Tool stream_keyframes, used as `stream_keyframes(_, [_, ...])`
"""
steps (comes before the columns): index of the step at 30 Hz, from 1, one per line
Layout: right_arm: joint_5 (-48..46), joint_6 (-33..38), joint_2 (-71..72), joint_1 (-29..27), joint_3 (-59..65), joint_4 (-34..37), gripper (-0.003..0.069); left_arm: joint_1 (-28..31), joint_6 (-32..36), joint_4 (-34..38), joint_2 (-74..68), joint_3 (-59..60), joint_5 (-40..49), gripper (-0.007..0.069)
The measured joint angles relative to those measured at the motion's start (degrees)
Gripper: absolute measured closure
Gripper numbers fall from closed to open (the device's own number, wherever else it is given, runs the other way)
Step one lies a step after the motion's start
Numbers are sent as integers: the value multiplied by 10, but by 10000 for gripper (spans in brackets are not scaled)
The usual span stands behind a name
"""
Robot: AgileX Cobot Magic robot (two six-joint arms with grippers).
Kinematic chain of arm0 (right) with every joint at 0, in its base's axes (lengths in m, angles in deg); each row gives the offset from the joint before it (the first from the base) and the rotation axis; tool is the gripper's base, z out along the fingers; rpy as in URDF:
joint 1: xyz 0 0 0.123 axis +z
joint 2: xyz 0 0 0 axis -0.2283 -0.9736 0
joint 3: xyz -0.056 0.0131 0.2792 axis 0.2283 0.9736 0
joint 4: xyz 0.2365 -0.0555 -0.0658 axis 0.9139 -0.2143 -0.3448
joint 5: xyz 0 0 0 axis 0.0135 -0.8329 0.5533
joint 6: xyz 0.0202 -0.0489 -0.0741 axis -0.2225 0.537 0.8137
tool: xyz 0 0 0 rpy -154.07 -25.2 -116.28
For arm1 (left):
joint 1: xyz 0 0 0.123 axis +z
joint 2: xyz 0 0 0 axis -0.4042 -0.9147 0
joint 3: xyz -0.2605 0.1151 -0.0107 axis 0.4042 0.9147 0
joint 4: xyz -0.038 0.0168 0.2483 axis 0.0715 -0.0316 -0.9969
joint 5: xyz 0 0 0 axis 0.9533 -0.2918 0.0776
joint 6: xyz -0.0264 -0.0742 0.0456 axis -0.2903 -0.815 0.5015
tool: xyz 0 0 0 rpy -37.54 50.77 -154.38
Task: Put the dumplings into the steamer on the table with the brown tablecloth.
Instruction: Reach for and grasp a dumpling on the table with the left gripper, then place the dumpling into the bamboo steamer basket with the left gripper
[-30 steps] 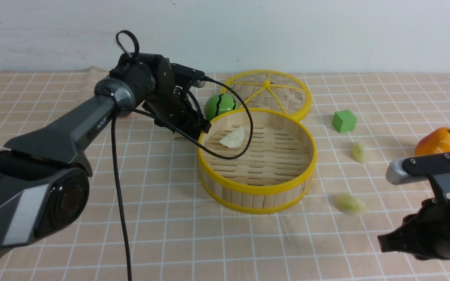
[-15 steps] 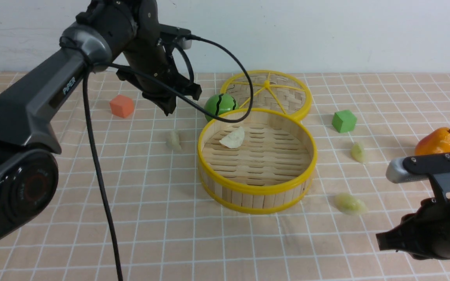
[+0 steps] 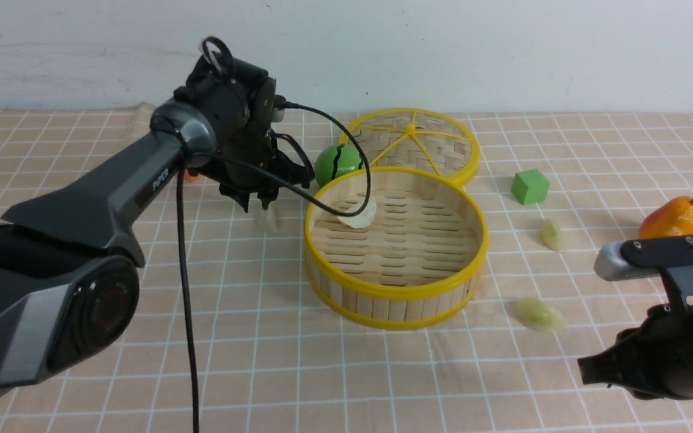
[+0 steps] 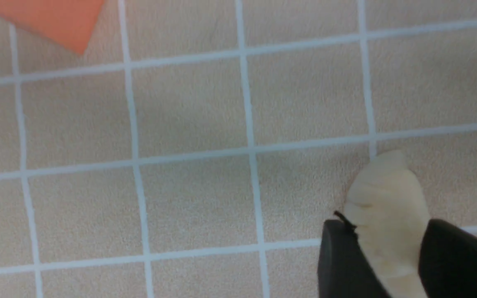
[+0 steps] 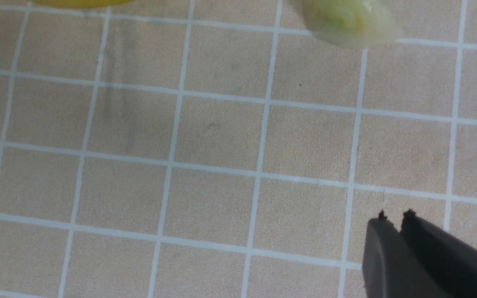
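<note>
The steamer [image 3: 394, 293] stands mid-table on the brown tablecloth [image 3: 250, 337], with one cream dumpling [image 3: 360, 213] on its slats. My left gripper [image 3: 257, 204] is down just left of the steamer. In the left wrist view its fingers [image 4: 338, 256] are apart just above a second cream dumpling [image 4: 383, 194], which rests on the cloth [image 3: 268, 221]. Two yellow-green dumplings [image 3: 552, 233] [image 3: 540, 314] lie right of the steamer. My right gripper [image 5: 392, 215] hovers shut and empty near the front one [image 5: 350, 20], low at the right [image 3: 587, 370].
A flat woven lid [image 3: 425, 144] leans behind the steamer, with a green striped ball [image 3: 337, 162] beside it. A green cube [image 3: 530, 186] and a pear [image 3: 677, 219] sit on the right. An orange cube [image 4: 52, 16] lies beyond my left gripper. A white wall closes the back.
My left arm rose from the steamer's rim, then came back down left of the steamer, and its fingers now hover just above the cream dumpling on the cloth. The right arm has barely moved.
</note>
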Motion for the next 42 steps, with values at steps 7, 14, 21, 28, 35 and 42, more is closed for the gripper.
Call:
stream_keyframes(7, [1, 0, 0, 0, 0, 2, 596, 0, 1, 12, -9, -4, -26, 351])
stream_keyframes(14, [1, 0, 0, 0, 0, 4, 596, -1, -1, 12, 1, 0, -25, 545])
stream_keyframes(21, [1, 0, 0, 0, 0, 10, 596, 2, -4, 14, 27, 1, -27, 367])
stream_keyframes(28, [1, 0, 0, 0, 0, 16, 596, 2, -14, 16, -9, 0, -32, 261])
stream_keyframes(35, [1, 0, 0, 0, 0, 17, 592, 1, -30, 16, -20, 0, -36, 398])
stream_keyframes(42, [1, 0, 0, 0, 0, 17, 589, -14, 49, 128, 69, 6, 71, 398])
